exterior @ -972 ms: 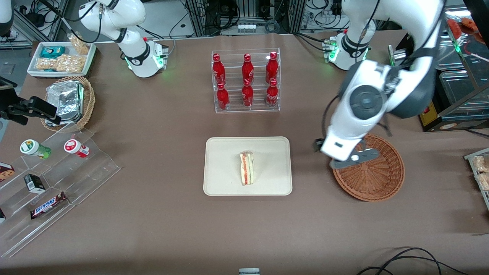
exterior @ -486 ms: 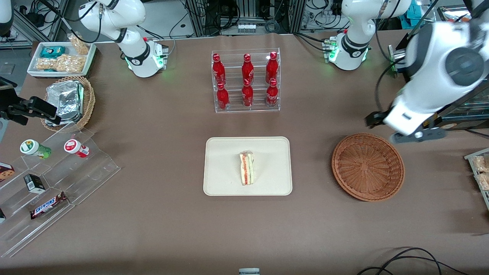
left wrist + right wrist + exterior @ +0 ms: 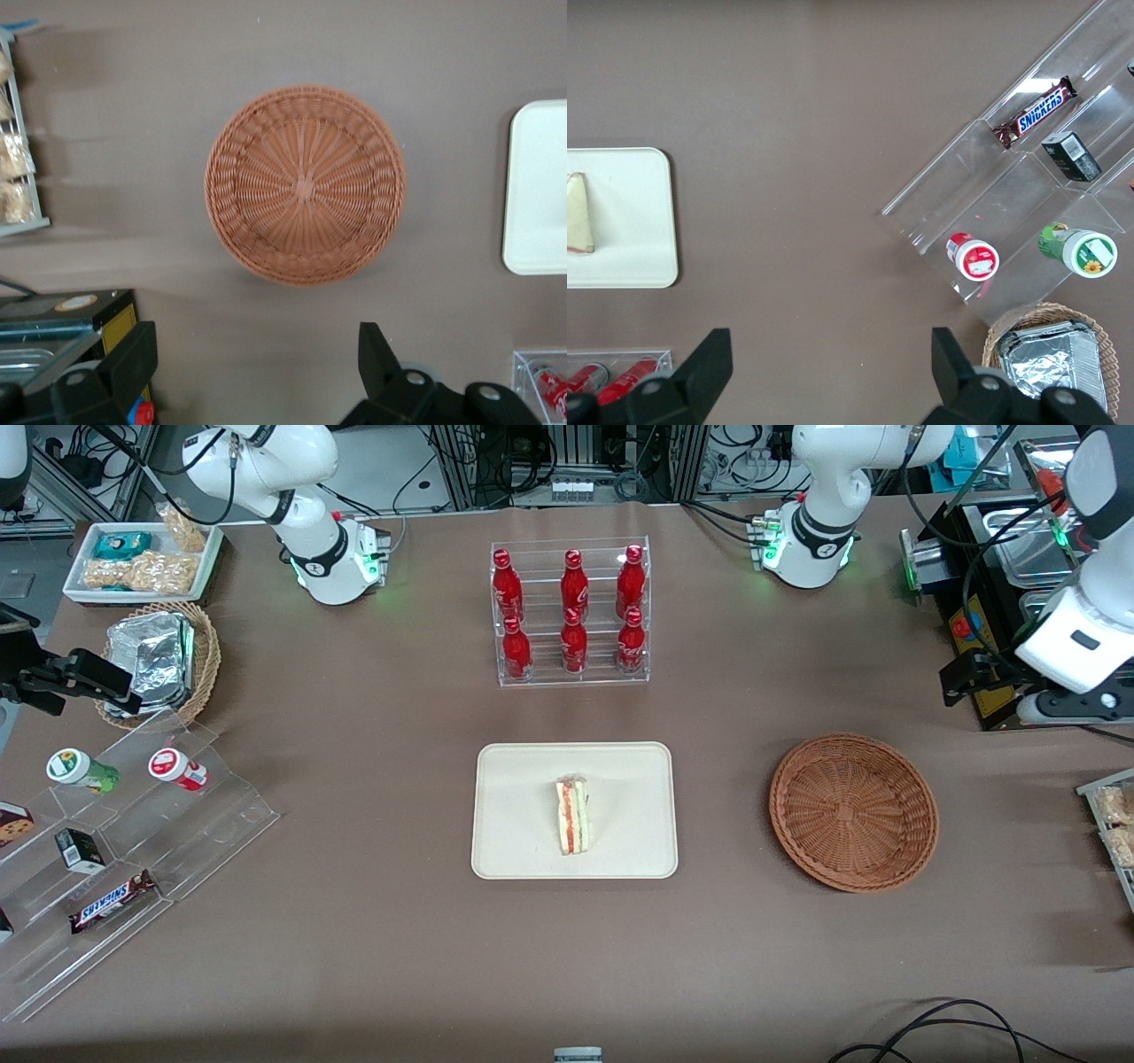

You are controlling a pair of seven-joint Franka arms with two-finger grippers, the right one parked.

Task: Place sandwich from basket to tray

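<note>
Front view: the gripper (image 3: 1059, 707) hangs at the working arm's edge of the frame, above the table and higher in the picture than the basket (image 3: 921, 815), touching nothing. One sandwich (image 3: 573, 815) lies on the one tray (image 3: 523, 779) in the middle of the frame, well apart from the one reddish basket. Six red bottles (image 3: 571, 615) stand in a clear rack at top middle, and one tan basket of foil packs (image 3: 155, 660) sits at the parked arm's end. Left wrist view: the fingers (image 3: 133, 363) are spread wide and pinch nothing, with one basket (image 3: 304, 184) and part of the tray (image 3: 536, 186) below them. Right wrist view: one sandwich corner (image 3: 578, 212) on the tray (image 3: 647, 257), one Snickers bar (image 3: 1034, 111), and two lidded cups (image 3: 972, 257).
</note>
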